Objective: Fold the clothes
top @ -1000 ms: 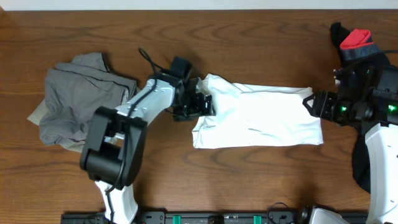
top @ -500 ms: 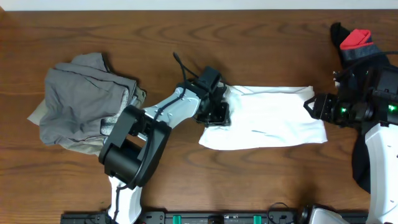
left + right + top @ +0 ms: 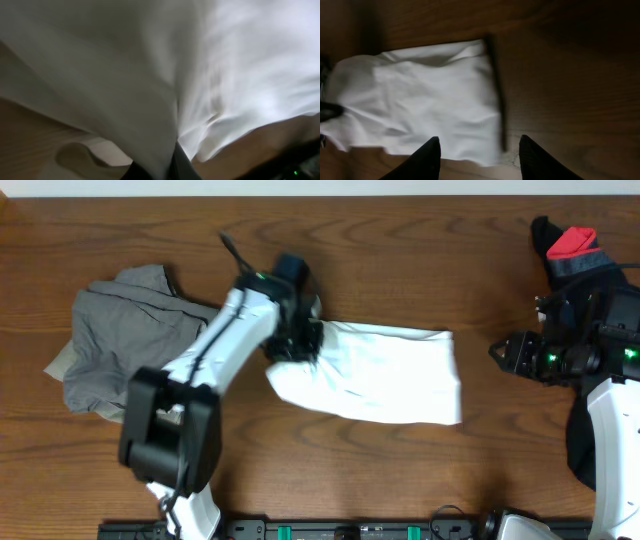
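White T-shirt (image 3: 380, 375) on wooden table (image 3: 400, 240): my left gripper (image 3: 297, 340) pinching its left end; my right gripper (image 3: 500, 352) spread, apart from cloth. Grey garments (image 3: 120, 345) far left.

White T-shirt (image 3: 390, 380): one.
Grey-khaki heap (image 3: 115, 350): one; number of pieces within cannot be told.
Black-and-red garment (image 3: 572, 246): one.
Grippers: two, namely left gripper (image 3: 300, 348) and right gripper (image 3: 500, 352).
Table (image 3: 420, 260): one.
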